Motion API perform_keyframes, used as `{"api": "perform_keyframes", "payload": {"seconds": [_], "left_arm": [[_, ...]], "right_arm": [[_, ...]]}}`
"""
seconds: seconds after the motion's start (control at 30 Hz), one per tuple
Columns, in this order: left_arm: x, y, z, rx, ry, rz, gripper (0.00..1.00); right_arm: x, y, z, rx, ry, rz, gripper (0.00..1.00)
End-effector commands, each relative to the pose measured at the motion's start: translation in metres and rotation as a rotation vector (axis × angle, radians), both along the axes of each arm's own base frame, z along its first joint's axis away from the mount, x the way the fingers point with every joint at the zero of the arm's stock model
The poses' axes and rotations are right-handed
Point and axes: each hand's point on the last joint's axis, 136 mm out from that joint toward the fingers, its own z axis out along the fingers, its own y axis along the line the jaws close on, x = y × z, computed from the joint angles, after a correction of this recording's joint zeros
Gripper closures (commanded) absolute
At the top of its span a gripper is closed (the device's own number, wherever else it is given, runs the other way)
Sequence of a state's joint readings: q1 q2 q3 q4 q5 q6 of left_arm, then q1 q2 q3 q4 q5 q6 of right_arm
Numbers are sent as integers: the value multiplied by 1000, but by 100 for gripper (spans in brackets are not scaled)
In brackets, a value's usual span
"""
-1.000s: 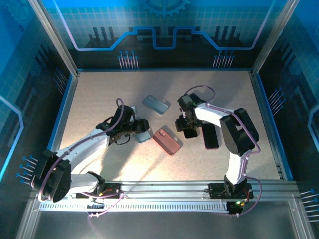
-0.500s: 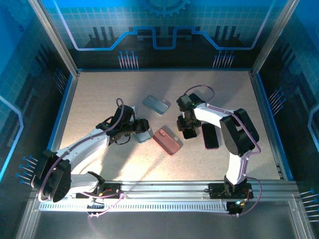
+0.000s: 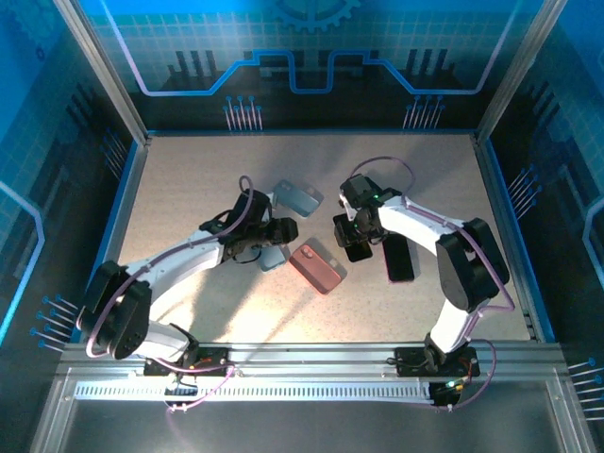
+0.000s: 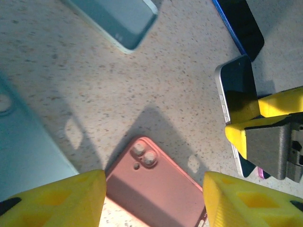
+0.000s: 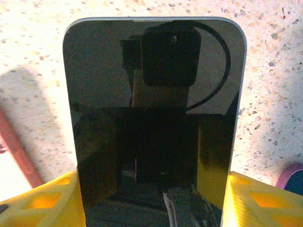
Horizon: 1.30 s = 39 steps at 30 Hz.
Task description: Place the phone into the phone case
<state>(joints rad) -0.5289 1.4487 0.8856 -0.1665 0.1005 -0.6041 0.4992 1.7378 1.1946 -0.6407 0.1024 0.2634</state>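
Since a second ago the left arm has swung up and to the right in the top view. The right arm's elbow has shifted right, and its wrist remains mid-frame.

At the bottom of the left wrist view, the left gripper (image 4: 154,183) hangs about half open and empty. Its matte yellow wedge fingers (image 4: 57,198) straddle the camera end of the pink case (image 4: 158,194), a smooth, rounded rectangle lying flat on the speckled beige table (image 3: 189,189).

Right of the case, the right gripper (image 5: 154,198) clamps the phone (image 5: 154,109) across its width between yellow fingers. The phone is a glossy black slab with rounded corners and a silver edge, and its screen mirrors the wrist above it.

In the top view a teal case (image 3: 297,196) lies above centre and a second teal piece (image 3: 271,257) lies by the left wrist. A dark, blue-edged phone (image 3: 398,257) lies flat to the right.
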Motion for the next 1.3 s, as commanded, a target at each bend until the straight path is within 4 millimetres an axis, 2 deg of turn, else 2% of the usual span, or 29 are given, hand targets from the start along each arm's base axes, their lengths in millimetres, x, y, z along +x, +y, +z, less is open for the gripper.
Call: {"api": "perform_keyframes", "payload": {"seconds": [0.0,0.27,0.37,0.63,0.83,1.27], "left_arm": [[6,-30,7,-68,-3,-61,43],[21,-73,-2,-179,41,-110,44],[26,-81,-6,-216,47,-105,45],[34,-94,-10,-278,51,-107,45],[37,-99,-20,-286,67,-106,46],[41,-108,-23,-311,73,-110,55]], "right_arm": [[-15,11,15,54,17,60,42],[-24,22,30,111,10,74,42],[-25,26,32,119,10,81,42],[-31,33,31,125,22,93,43],[-33,38,34,141,25,98,43],[-31,45,43,175,15,95,44]]}}
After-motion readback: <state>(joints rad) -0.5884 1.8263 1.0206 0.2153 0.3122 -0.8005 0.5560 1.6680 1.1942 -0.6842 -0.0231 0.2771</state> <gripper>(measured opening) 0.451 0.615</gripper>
